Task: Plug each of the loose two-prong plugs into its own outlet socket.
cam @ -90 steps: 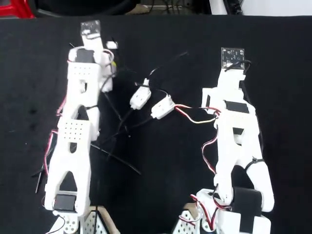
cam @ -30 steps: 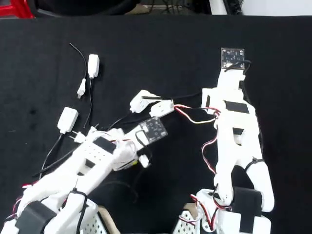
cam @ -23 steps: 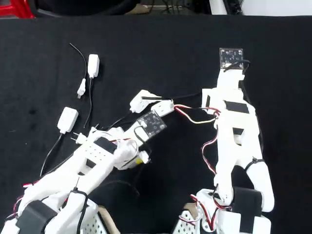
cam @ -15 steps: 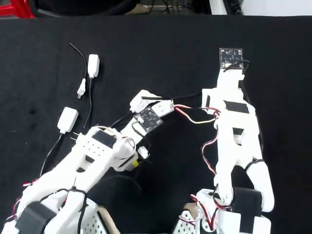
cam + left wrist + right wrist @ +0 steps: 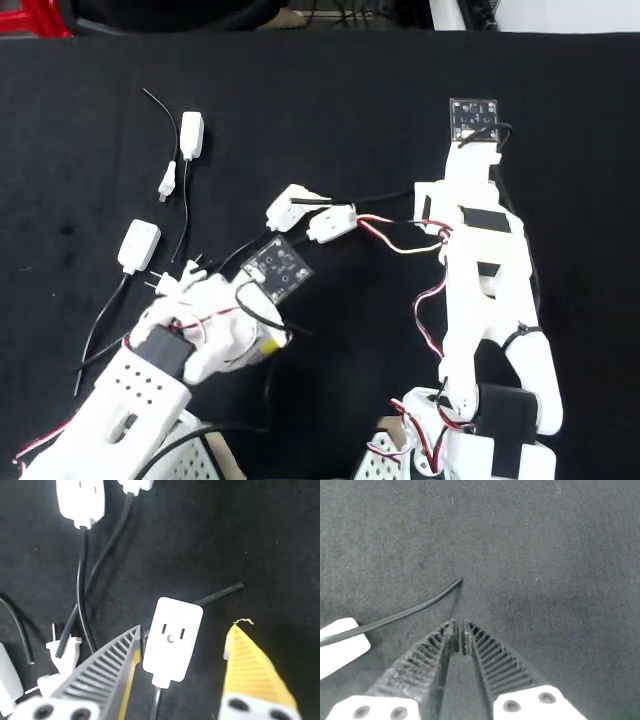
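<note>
In the left wrist view my left gripper (image 5: 187, 630) is open, its grey finger (image 5: 112, 662) and yellow finger (image 5: 250, 660) on either side of a white outlet socket (image 5: 172, 640) lying face up on the black cloth. The grey finger is close against the socket; the yellow one stands apart. A loose two-prong plug (image 5: 65, 647) lies beside it. From above, my left arm (image 5: 200, 330) is at the near left, by a plug (image 5: 165, 285). My right gripper (image 5: 460, 630) is shut on nothing, above bare cloth at the far right (image 5: 475, 118).
Two white sockets (image 5: 288, 208) (image 5: 332, 222) lie mid-table, two more (image 5: 190, 135) (image 5: 138, 245) at the left, with a small plug (image 5: 167, 182). Black cables trail between them. A cable end (image 5: 460, 581) and a socket's edge (image 5: 340, 645) lie near my right gripper.
My left arm has swung from its far-left stretch down to the near left, and in the last second drew back and turned its wrist. The right arm has kept still.
</note>
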You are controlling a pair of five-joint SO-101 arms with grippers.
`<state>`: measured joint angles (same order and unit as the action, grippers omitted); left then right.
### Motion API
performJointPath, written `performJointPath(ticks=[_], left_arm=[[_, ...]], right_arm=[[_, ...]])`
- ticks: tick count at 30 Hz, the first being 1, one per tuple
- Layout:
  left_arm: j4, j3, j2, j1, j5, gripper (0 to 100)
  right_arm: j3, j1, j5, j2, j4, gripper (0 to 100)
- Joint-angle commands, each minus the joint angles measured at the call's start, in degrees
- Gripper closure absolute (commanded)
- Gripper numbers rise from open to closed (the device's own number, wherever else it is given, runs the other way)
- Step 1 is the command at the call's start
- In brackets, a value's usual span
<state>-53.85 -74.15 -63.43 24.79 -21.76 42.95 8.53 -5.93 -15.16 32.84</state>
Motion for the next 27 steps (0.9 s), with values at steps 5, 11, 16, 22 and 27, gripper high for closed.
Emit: performJointPath(ticks=[5, 11, 16, 22, 27], left_arm=[[9.76, 3.91, 22.33, 1.36, 0.53, 73], [6.86, 14.11, 40.70, 1.19, 0.44, 73], [5.01, 15.60, 42.64, -1.54, -1.14, 73], [3.78, 16.22, 42.64, -5.85, -6.24, 73], [3.96, 17.98, 42.11, -9.98, -7.21, 77]], right_arm=[[-0.92, -0.79, -0.44, -1.89, -0.97, 98.6], [-1.98, -0.79, -0.44, 0.57, -1.05, 98.6], [-5.14, -0.62, -0.44, 4.62, -0.44, 98.6], [-7.08, -0.44, -0.44, 5.93, 1.85, 98.6], [-7.16, -0.35, -0.44, 5.93, 1.85, 98.6]])
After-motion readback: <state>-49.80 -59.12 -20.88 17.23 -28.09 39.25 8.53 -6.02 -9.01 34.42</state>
